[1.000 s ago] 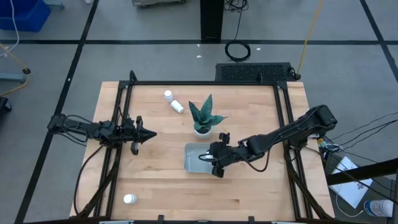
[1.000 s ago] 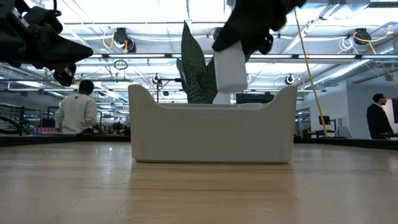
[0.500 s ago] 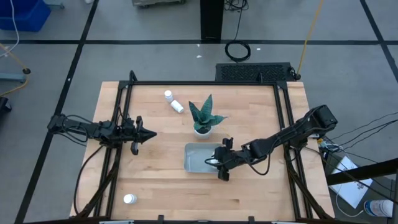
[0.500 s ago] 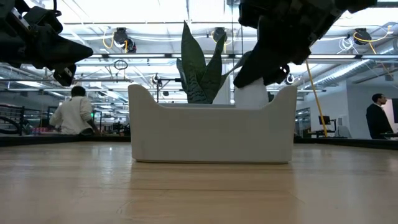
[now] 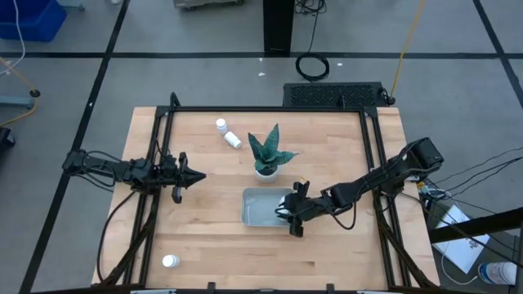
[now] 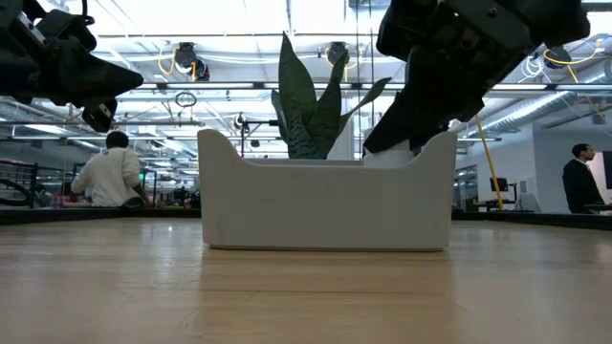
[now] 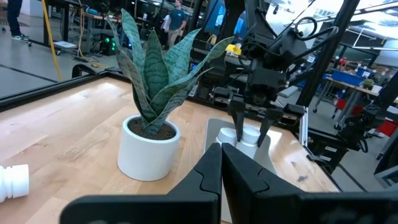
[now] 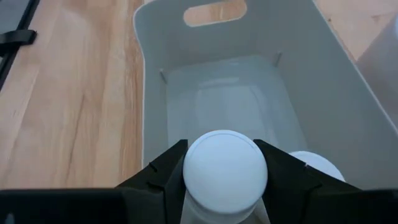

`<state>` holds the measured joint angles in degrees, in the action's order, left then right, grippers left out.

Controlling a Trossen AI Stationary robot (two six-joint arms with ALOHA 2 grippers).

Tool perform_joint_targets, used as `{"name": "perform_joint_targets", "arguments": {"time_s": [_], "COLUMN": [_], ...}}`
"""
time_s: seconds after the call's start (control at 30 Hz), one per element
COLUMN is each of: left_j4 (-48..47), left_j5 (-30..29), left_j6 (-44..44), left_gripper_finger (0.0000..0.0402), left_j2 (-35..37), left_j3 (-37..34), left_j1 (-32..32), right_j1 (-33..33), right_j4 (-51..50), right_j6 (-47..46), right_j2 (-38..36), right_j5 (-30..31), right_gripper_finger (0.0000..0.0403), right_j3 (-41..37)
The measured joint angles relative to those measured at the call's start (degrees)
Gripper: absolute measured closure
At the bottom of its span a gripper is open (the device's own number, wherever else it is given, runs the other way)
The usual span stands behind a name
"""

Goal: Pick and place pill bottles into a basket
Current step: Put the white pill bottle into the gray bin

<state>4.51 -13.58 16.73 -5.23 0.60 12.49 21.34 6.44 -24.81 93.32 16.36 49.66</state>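
Both my arms are dark, near-black, built of slim jointed segments with bulkier housings at the joints. From above, black cables loop off the left arm (image 5: 106,167) and trail along the right arm (image 5: 384,175). The left gripper (image 5: 189,175) tapers to a narrow point. Its fingers (image 7: 205,180) are matte black with flat angular faces and sharp edges. The right gripper's (image 8: 225,171) fingers (image 8: 283,174) are the same matte black, wedge-shaped.

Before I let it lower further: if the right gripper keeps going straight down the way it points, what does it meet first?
Most likely the basket floor. The right gripper, shut on a pill bottle, points down into it, with a second bottle close beside; clearance between them is hard to judge.
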Motion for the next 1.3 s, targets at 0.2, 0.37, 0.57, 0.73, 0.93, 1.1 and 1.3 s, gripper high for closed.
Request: {"name": "perform_joint_targets", "arguments": {"time_s": [0.2,0.37,0.57,0.73,0.93,1.1,1.3], "left_j4": [0.0,0.0,0.0,0.0,0.0,0.0,0.0], "left_j5": [0.0,0.0,0.0,0.0,0.0,0.0,0.0], "left_j6": [0.0,0.0,0.0,0.0,0.0,0.0,0.0], "left_gripper_finger": [0.0389,0.0389,0.0389,0.0389,0.0389,0.0389,0.0389], "left_j2": [0.0,0.0,0.0,0.0,0.0,0.0,0.0], "left_j3": [0.0,0.0,0.0,0.0,0.0,0.0,0.0], "left_j1": [0.0,0.0,0.0,0.0,0.0,0.0,0.0], "right_j1": [0.0,0.0,0.0,0.0,0.0,0.0,-0.1], "right_j4": [2.4,3.6,4.7,5.3,5.6,5.7,2.9], "right_j6": [0.7,0.7,1.5,2.1,2.0,1.8,0.3], "right_j2": [1.6,2.2,2.2,2.2,1.8,-2.1,-12.0], "right_j5": [-1.1,-1.6,-1.6,-1.6,-1.6,-1.4,3.3], "right_gripper_finger": [0.024,0.0238,0.0225,0.0202,0.0174,0.0161,0.0166], "right_j3": [-0.3,-0.3,-0.3,-0.3,-0.3,0.4,0.5]}}
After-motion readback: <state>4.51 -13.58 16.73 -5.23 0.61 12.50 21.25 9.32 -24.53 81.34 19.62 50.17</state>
